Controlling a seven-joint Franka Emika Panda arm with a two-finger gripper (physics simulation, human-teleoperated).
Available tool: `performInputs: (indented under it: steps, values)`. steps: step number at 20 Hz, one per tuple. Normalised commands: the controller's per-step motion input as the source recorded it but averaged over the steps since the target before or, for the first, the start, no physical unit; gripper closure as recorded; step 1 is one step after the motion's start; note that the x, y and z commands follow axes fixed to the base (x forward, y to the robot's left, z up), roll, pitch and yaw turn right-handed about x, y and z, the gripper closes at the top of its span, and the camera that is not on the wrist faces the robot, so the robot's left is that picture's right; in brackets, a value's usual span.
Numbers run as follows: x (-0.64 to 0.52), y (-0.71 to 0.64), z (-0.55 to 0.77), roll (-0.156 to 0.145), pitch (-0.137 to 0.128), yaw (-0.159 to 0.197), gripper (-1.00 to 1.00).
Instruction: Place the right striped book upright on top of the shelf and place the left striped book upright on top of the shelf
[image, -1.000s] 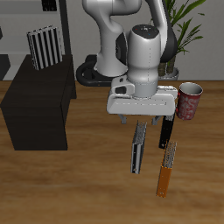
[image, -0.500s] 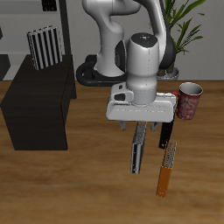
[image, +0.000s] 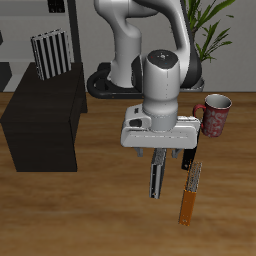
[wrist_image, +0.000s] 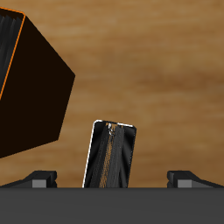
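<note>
One striped book (image: 48, 53) stands upright on top of the black shelf (image: 45, 115), near its back. The left striped book (image: 158, 178) lies on the wooden table in front of the robot's base. It also shows in the wrist view (wrist_image: 111, 155), with its striped edge facing the camera. My gripper (image: 165, 152) hangs open and empty just above that book's far end. In the wrist view the gripper (wrist_image: 114, 179) has its two fingertips (wrist_image: 39, 178) apart on either side of the book, not touching it.
A black book (image: 188, 153) lies beside the striped book, and an orange book (image: 190, 196) lies nearer the table's front edge. A red patterned mug (image: 216, 115) stands beyond them. A large dark, orange-rimmed object (wrist_image: 26, 87) shows close by in the wrist view.
The gripper has come down toward the striped book on the table, its hand lower than before. The books, the mug and the shelf have not moved.
</note>
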Motion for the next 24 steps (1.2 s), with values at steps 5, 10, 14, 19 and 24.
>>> performInputs:
  steps: [5,10,14,19,24]
  values:
    - [0.08,-0.05,-0.15,-0.008,0.031,-0.003,-1.0]
    - [0.06,-0.07,-0.15,-0.011,0.022,0.019,1.0]
    - [-0.03,-0.03,0.01,0.008,0.013,-0.023,1.0]
    - [-0.04,-0.05,0.08,0.005,-0.004,-0.012,1.0]
    - [-0.06,-0.09,0.17,0.003,-0.004,-0.005,1.0]
